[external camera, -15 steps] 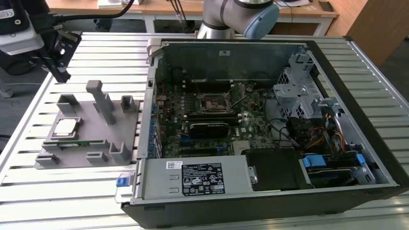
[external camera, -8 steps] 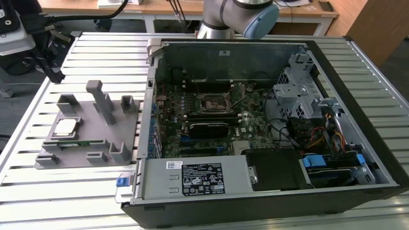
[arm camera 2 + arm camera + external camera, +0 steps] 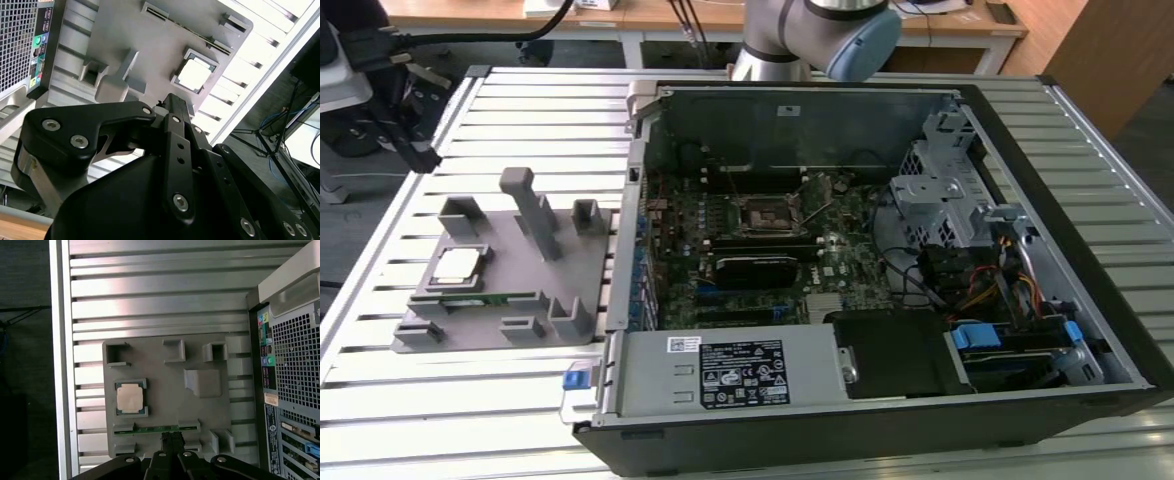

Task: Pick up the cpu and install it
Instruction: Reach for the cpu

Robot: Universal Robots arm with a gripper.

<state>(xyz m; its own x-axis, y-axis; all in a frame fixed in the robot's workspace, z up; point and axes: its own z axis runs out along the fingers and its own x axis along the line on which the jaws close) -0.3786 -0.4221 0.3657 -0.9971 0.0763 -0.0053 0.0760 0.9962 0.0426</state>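
While the cpu (image 3: 458,265) is seated flat in its square pocket at the far left of the grey fixture plate (image 3: 507,275), on the slotted aluminium table (image 3: 400,400) to the left of the open computer case (image 3: 854,440), nothing of the task is judged to be done. The chip is untouched, and the motherboard socket (image 3: 767,215) is seen well apart from it, inside the case to the right. The gripper (image 3: 172,436) is held high over the plate, pointing down. In the first wrist view its tips are lined up with the plate's near edge, just by the green memory stick (image 3: 155,429), which is laid left to right along that edge. From the tips the cpu is thus judged to lie farther off and to the left, beyond the stick and away from the case. No long axis is offered by the chip, it being square; its sides are set parallel to the plate's edges and to the stick. The fingers are seen drawn together, no gap being made out between the tips in the first wrist view, and nothing is held or touched by them.
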